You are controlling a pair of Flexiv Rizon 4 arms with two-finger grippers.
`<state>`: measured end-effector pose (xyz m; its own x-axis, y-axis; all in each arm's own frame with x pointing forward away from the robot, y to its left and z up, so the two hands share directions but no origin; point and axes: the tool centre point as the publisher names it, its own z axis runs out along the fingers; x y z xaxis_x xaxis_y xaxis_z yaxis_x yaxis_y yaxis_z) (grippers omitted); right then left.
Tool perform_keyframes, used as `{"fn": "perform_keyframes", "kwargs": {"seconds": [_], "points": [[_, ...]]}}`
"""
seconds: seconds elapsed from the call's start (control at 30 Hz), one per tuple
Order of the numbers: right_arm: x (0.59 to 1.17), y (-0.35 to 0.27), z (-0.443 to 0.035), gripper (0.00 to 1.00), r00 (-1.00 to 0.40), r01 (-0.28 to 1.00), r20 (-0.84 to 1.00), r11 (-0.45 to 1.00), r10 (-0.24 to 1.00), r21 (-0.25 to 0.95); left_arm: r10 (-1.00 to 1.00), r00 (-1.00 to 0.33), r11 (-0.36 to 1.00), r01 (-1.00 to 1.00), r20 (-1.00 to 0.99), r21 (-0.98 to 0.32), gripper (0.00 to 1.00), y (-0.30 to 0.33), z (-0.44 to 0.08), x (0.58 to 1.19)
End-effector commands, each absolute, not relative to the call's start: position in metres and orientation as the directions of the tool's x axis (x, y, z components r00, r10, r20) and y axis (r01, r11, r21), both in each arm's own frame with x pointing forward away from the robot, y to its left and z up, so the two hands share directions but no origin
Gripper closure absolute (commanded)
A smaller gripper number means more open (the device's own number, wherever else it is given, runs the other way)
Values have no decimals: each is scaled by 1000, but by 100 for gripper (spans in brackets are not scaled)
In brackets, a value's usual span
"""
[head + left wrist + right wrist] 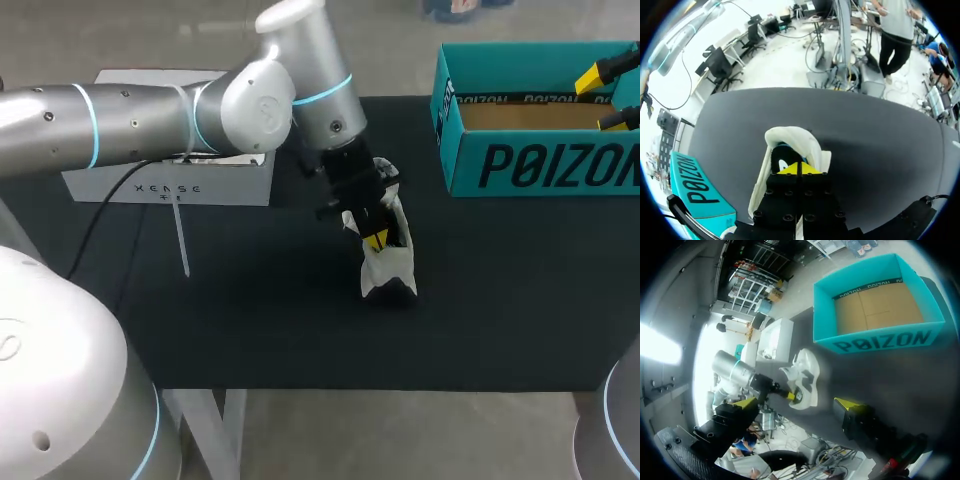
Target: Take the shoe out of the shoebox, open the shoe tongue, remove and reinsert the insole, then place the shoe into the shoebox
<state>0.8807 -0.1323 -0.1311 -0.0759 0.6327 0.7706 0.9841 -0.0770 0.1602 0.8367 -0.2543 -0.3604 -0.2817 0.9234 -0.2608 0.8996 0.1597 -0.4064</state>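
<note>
White shoe point(390, 272) sits on the black table point(280, 320), outside the shoebox point(540, 165), nearer the robot than the box and off its left front corner, apart from it. Opening faces up.

Left gripper point(376, 238) is down in the shoe's opening, also left of the shoebox. In the left wrist view its yellow tips point(798, 169) are pressed together inside the shoe. Cannot tell if anything thin is pinched between them.

White box point(170, 185) is on the table well left of the shoebox, behind the left arm.

The teal shoebox is at the far right of the table, open top, brown cardboard floor showing.

Right gripper point(611, 94) hangs over the shoebox's right end, fingers point(747, 403) spread wide, nothing between them.
</note>
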Motion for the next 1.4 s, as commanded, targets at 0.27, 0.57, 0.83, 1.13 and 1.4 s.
{"fn": "perform_keyframes", "kwargs": {"seconds": [0.27, 0.57, 0.83, 1.13, 1.4], "points": [[881, -132, -131, 0, -75, 984, 769, -77, 634, 160, 936, -245, 146, 924, -254, -355, 100, -262, -358, 849], [881, -132, -131, 0, -75, 984, 769, -77, 634, 160, 986, -89, 49, 963, -143, -264, 100, -257, -348, 865], [881, -132, -131, 0, -75, 984, 769, -77, 634, 160, 998, -27, 10, 960, -54, -281, 100, -256, -368, 854], [881, -132, -131, 0, -75, 984, 769, -77, 634, 160, 999, 39, -26, 954, 38, -299, 100, -246, -394, 837], [881, -132, -131, 0, -75, 984, 769, -77, 634, 160, 998, 30, -14, 962, 54, -271, 100, -239, -416, 831]]}}
